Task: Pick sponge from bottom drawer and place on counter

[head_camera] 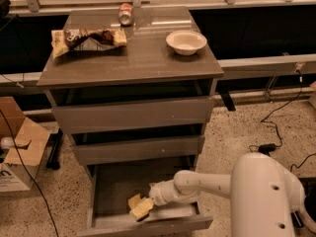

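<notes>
The bottom drawer (116, 181) of the grey-brown cabinet is pulled open. The pale-yellow sponge (141, 208) lies partly hidden behind my gripper's finger on the drawer floor near its front. My gripper (152, 199) reaches down into the drawer from the right on a white arm, and one of its open fingers overlaps the sponge's lower right edge in view. The sponge still rests on the drawer floor. The counter (143, 60) is the flat top of the cabinet, well above the gripper.
On the counter lie a yellow-brown snack bag (88, 39) at the left, a white bowl (186, 42) at the right and a can (126, 14) at the back. The two upper drawers stand slightly ajar. A cardboard box (22, 152) stands left; cables (269, 147) lie right.
</notes>
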Motion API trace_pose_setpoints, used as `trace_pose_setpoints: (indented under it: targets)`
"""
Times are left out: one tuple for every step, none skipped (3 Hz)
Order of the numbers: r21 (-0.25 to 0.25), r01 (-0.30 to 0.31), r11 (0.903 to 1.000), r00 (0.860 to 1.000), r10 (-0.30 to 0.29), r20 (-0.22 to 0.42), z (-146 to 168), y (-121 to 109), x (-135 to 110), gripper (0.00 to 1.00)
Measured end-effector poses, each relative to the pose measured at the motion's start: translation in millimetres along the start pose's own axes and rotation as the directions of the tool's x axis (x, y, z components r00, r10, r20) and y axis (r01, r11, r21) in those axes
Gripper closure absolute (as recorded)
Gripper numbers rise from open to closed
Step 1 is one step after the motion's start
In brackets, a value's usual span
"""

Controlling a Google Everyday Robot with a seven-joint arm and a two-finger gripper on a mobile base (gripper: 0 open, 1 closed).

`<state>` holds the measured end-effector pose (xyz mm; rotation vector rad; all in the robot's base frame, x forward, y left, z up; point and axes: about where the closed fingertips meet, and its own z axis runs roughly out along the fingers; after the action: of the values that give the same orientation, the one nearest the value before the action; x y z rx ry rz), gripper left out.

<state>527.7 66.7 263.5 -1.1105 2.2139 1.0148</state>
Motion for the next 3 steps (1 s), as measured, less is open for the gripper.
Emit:
trace_pose_setpoints:
  targets:
    - [0.101,-0.056,0.9933,0.996,0.063,-0.064,36.1,-20.2,22.4,0.00]
    - [0.183,-0.099,0.9781,0.989,0.117,-0.091,67.1,-37.5,38.1,0.00]
    - [0.243,-0.142,0.9597,0.983,0.166,-0.082,90.0,-54.4,48.0,0.00]
